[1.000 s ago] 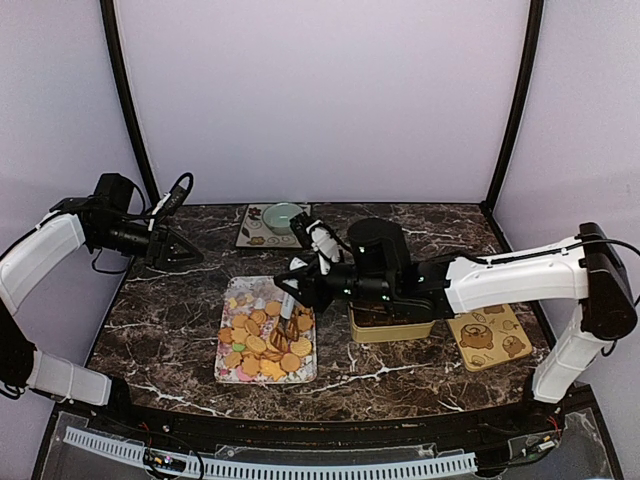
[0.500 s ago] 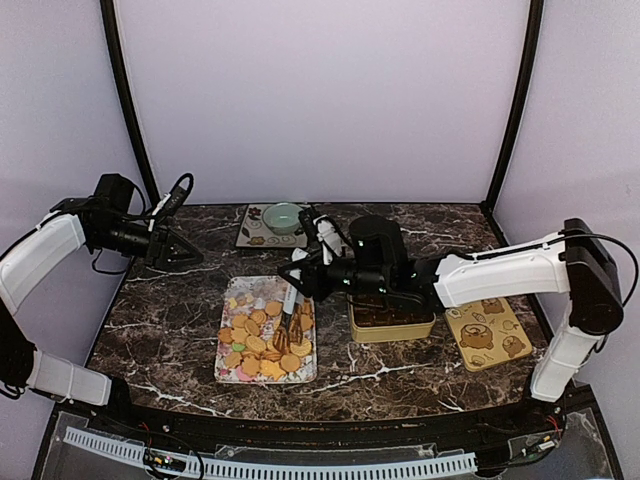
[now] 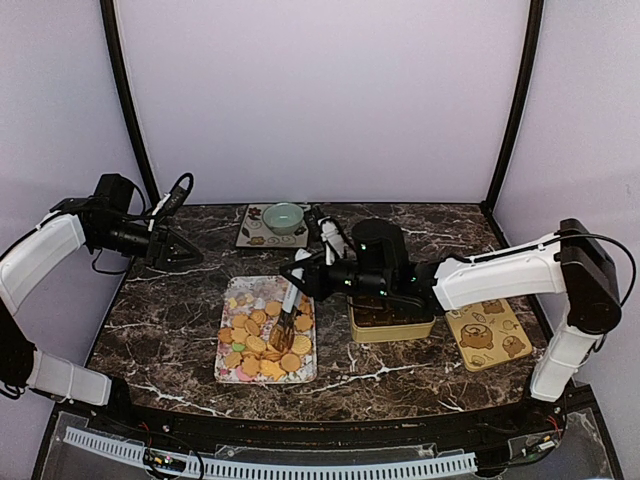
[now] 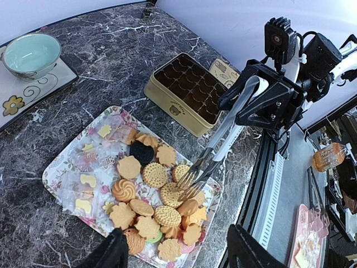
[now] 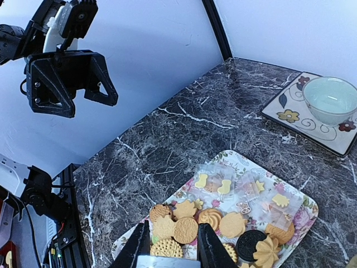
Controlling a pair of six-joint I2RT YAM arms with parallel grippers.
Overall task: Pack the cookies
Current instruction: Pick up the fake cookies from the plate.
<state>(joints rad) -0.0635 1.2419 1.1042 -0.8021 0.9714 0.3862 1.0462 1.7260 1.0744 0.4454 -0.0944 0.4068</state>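
A dark marble table [image 3: 180, 300] is enclosed by pale lilac walls [image 3: 320, 100]. From above, the cookies [image 3: 262, 340] are seen heaped on a flowered tray [image 3: 219, 375] at the middle of the table, mostly towards its near end. Metal tongs [image 3: 288, 305] are clamped in the right gripper [image 3: 306, 272] and slanted down, with their tips over the pile. A gold tin [image 3: 385, 330] is set just right of the tray, partly hidden under the right arm. A board [image 3: 488, 335] printed with bears lies further right. A pale green bowl [image 3: 283, 216] is placed on a square plate [image 3: 252, 235] at the back. The left gripper [image 3: 185, 255] is held in the air, well apart from the tray.

In the left wrist view, its fingers [image 4: 111, 254] are spread wide with nothing between them. The tin is shown to be divided into empty compartments. The tong tips are lowered among the orange cookies; whether one is pinched cannot be told. A single dark brown cookie [image 4: 142, 152] is seen near the tray's middle.

In the right wrist view, the tongs' handle is gripped between the black fingers [image 5: 136, 245]. The cookies are spread below, some wrapped in clear film.
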